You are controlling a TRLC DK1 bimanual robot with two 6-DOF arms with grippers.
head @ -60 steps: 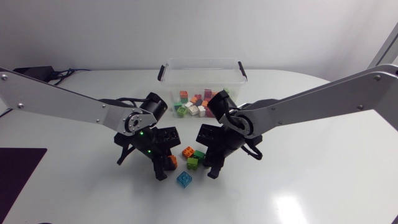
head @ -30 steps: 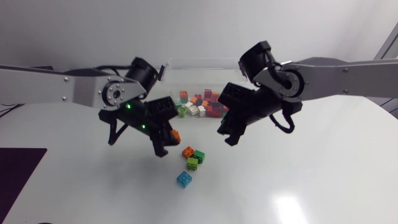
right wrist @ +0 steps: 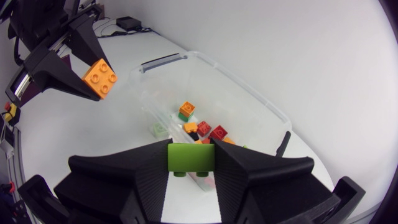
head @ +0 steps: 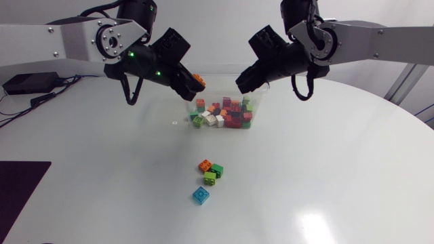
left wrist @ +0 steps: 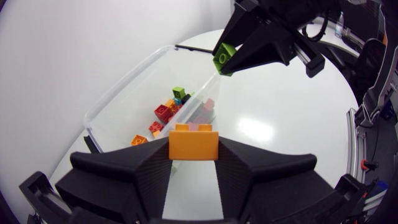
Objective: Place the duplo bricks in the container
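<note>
My left gripper [head: 192, 85] hangs over the left end of the clear plastic container [head: 252, 123], shut on an orange brick [left wrist: 194, 143]. Opposite it, over the container's right end, my right gripper [head: 243, 82] is shut on a lime-green brick [right wrist: 191, 157]. Each wrist view shows the other arm's brick: the green one [left wrist: 224, 56] and the orange one [right wrist: 100, 78]. Several mixed-colour bricks [head: 220, 114] lie in the container. On the table in front of it sit an orange brick [head: 205, 165], a dark green one [head: 217, 169], a lime one [head: 210, 178] and a blue one [head: 201, 195].
A dark mat [head: 20, 183] lies at the table's front left edge. A black box with cables [head: 27, 83] sits at the back left.
Both arms have risen from the loose bricks on the table and moved back over the container. The left carries the orange brick, the right the green one.
</note>
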